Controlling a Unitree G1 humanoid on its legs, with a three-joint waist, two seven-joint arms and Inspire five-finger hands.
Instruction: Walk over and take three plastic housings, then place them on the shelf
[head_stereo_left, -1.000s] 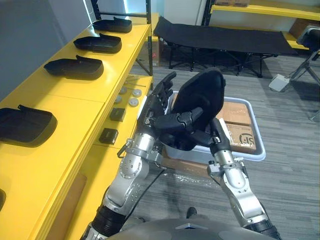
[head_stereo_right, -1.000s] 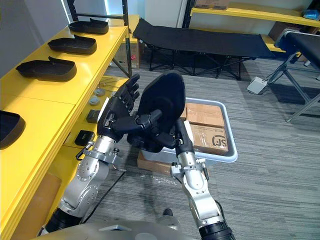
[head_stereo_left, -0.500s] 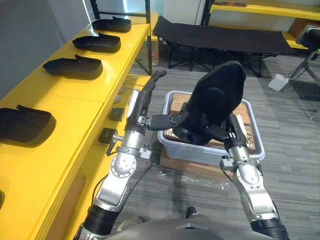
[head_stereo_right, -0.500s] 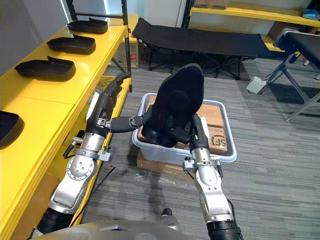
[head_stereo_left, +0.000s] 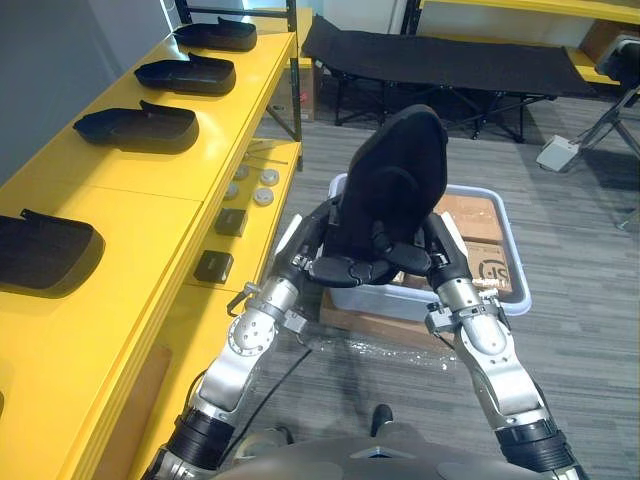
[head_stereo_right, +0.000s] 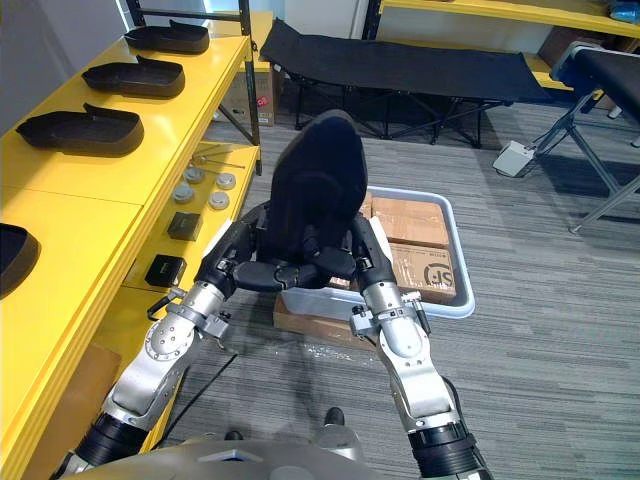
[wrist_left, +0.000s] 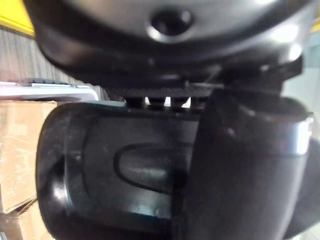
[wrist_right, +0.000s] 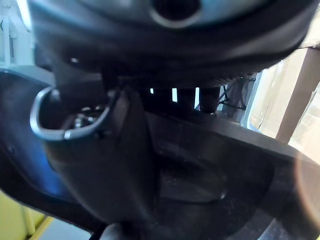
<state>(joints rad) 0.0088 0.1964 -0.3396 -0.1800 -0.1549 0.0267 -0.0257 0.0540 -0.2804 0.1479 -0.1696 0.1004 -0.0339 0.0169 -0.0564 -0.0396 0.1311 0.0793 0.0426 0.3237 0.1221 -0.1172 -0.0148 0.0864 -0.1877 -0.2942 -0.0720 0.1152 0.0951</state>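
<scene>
I see a matte black housing (head_stereo_right: 320, 185) between my left hand (head_stereo_left: 345, 268) and right hand (head_stereo_left: 415, 255), both dark. The shelf (head_stereo_left: 130, 215) is bright yellow, and the shelved housings (head_stereo_left: 135, 128) are black too. The bin (head_stereo_left: 513, 270) is pale grey-white and its boxes (head_stereo_left: 475, 215) are brown cardboard with black print. The floor (head_stereo_left: 590, 300) is grey with fine plank streaks. The cot (head_stereo_left: 450, 65) is black.

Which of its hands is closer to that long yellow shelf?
Left. The left hand is open at the black plastic housing on the side toward the yellow shelf; the right hand holds its far side.
</scene>
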